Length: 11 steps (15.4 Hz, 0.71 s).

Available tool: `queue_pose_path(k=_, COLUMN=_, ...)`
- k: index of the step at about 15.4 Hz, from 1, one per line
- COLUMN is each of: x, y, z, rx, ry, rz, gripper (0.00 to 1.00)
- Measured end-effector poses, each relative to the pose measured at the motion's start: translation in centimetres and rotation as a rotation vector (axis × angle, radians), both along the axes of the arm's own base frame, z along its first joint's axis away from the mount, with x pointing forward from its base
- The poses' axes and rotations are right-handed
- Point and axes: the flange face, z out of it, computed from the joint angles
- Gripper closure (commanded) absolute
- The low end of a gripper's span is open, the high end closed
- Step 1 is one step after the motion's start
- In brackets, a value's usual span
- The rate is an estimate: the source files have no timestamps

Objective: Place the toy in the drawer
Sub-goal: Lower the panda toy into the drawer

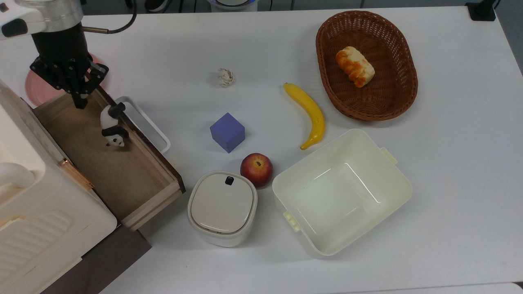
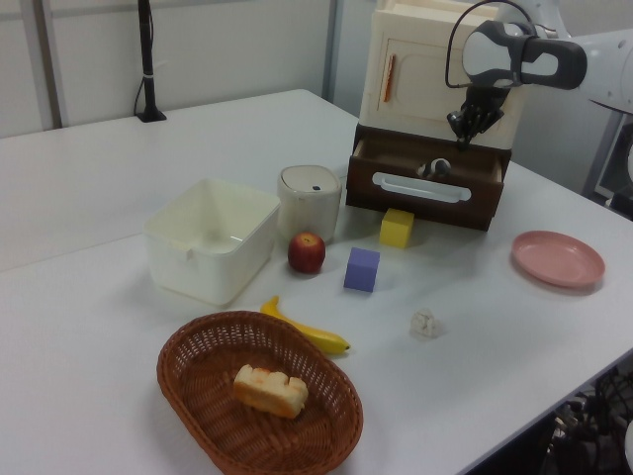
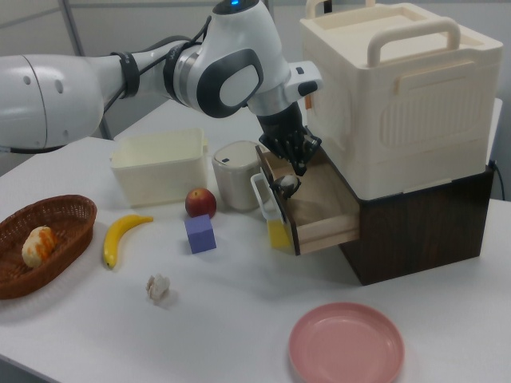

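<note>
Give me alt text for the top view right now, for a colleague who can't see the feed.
A toy panda lies in the open wooden drawer at the top view's left, with the robot gripper just above it. On the white table sit a purple cube, apple, banana, basket and tub.

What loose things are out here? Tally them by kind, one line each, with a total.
Fruit: 2, banana, apple
Bread: 1, bread roll
Cubes: 2, purple cube, yellow cube
Toys: 2, panda toy in the drawer, woven ball
Containers: 3, basket, tub, lidded bin
Plates: 1, pink plate
Total: 11
</note>
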Motion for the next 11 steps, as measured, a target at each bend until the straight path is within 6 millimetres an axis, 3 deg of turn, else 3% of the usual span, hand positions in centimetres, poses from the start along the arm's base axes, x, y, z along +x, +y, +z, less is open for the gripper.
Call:
queue_pose_path(k=5, x=0.19, y=0.12, z=-0.48, rx=0.002, ry=0.006, rz=0.001, gripper=0.91)
queue_pose_path(k=6, x=0.23, y=0.23, z=-0.47, rx=0.002, ry=0.006, rz=0.003, gripper=0.86)
queue_pose_path(k=8, x=0.32, y=0.47, z=-0.44, rx=0.002, ry=0.005, rz=0.007, gripper=0.56)
queue_pose_path(k=10, x=0.38, y=0.67, z=-0.45, rx=0.003, ry=0.005, rz=0.01, gripper=0.39)
queue_pose_path(k=11, x=0.4, y=0.72, z=-0.45, rx=0.003, ry=0.005, rz=0.011, gripper=0.39)
